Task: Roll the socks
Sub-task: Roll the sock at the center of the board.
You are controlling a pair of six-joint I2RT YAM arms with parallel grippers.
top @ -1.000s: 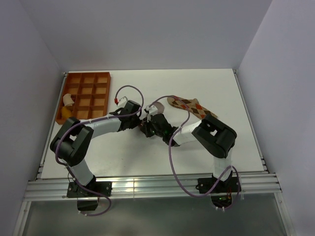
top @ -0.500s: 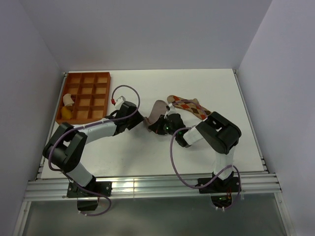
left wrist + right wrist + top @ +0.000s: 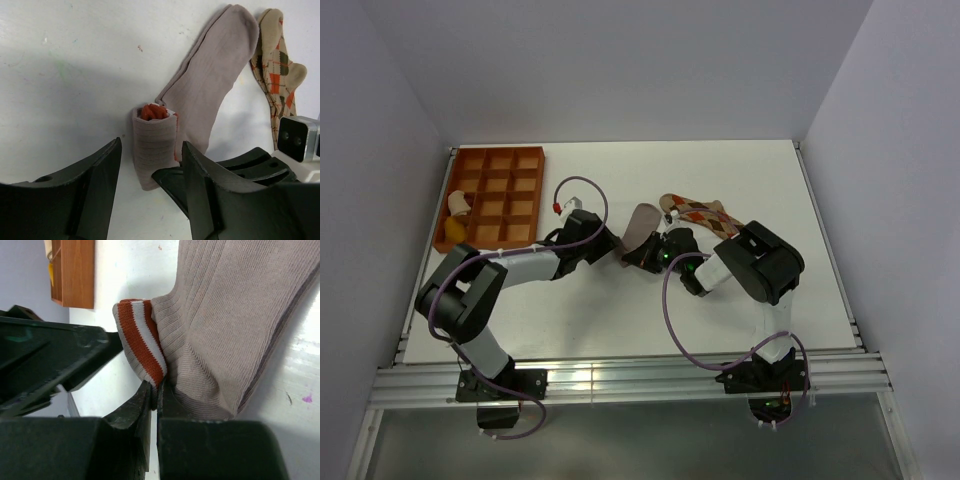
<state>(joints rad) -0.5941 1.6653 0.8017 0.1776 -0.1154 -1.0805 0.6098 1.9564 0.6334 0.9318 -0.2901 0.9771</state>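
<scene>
Cuff of grey-brown sock (image 3: 225, 315) pinched in right claw (image 3: 154, 390)

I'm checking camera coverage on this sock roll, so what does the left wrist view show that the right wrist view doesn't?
Only the left wrist view: the argyle sock, and the grey-brown sock at full length to its toe, with the left end effector open either side of the rolled end.
Only the right wrist view: a corner of the orange tray, and the striped cuff pinched in the shut right end effector.
Both: the grey-brown sock's rolled end on the white table.
</scene>
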